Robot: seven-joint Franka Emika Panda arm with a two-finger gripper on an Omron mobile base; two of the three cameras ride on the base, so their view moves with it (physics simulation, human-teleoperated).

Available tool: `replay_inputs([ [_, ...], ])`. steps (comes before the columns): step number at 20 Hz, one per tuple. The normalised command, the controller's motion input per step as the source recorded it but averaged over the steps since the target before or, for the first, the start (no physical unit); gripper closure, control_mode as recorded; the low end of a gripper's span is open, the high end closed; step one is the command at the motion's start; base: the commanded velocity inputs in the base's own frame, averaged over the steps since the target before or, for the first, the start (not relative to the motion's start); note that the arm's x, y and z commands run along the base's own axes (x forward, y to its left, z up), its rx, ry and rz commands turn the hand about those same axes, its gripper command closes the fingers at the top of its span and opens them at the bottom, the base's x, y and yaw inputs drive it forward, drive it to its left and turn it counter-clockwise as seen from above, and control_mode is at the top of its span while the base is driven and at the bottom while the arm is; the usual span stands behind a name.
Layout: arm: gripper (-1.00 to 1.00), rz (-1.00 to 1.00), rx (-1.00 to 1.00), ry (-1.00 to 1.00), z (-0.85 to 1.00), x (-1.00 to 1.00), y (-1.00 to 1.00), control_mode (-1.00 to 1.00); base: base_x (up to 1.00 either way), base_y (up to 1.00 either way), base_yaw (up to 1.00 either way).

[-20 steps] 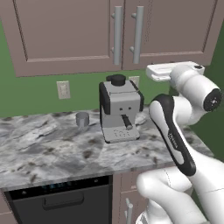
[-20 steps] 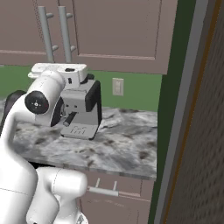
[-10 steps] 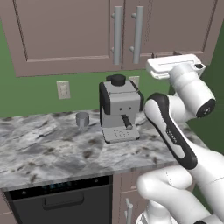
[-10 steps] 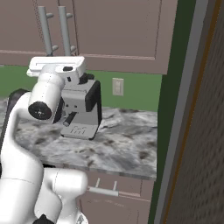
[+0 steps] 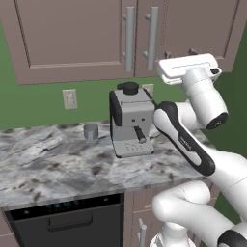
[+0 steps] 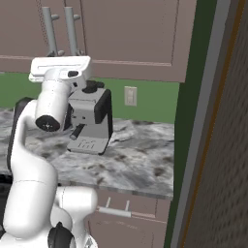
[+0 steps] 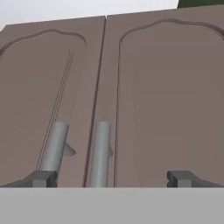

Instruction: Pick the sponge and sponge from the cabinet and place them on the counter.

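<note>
I have the two-finger gripper (image 7: 112, 178) raised in front of the wide mauve-brown wall cabinet (image 7: 144, 87), looking straight at its two flat panel doors — both shut. From the hand view the dark fingertips (image 7: 41, 178) stand spread wide apart, with nothing between them. The two long grey bar handles (image 7: 98, 153) hang side by side at the seam between the doors; the left fingertip sits just beside the left handle, and the right fingertip is over the plain right-hand panel. I cannot tell whether either tip touches the door.

With the doors closed I cannot see the two sponges, so where they lie inside I cannot say.

From the left base view the white hand (image 5: 188, 67) is level with the lower edge of the cabinet, to the right of the handles (image 5: 129, 38). Below it runs the grey-and-white marble-patterned counter (image 5: 53, 164), glossy with dark veins. On it stands a boxy grey-and-black coffee machine (image 5: 130, 123) with a round black knob on top, and just left of it a small grey cup (image 5: 90, 131) — what it holds I cannot make out. A pale wall socket (image 5: 70, 99) sits on the green wall, and a black appliance front (image 5: 67, 219) is set under the counter.
</note>
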Motion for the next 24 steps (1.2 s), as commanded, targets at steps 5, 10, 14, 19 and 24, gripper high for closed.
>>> replay_inputs([
  [5, -1.0, 0.0, 0.0, 0.0, 0.07, 0.06, 0.11, -1.0, 0.0, 0.0, 0.0],
  [10, -1.0, -0.01, -0.01, 0.05, 0.0, 0.07, 0.07, -1.0, 0.0, 0.0, 0.0],
  [14, -1.0, -0.01, -0.01, 0.09, 0.0, 0.03, 0.11, -1.0, 0.0, 0.0, 0.0],
  [19, -1.0, -0.01, -0.01, 0.08, 0.0, 0.06, 0.16, -1.0, 0.0, 0.0, 0.0],
  [24, -1.0, -0.02, -0.01, 0.07, 0.0, 0.06, 0.13, -1.0, 0.0, 0.0, 0.0],
])
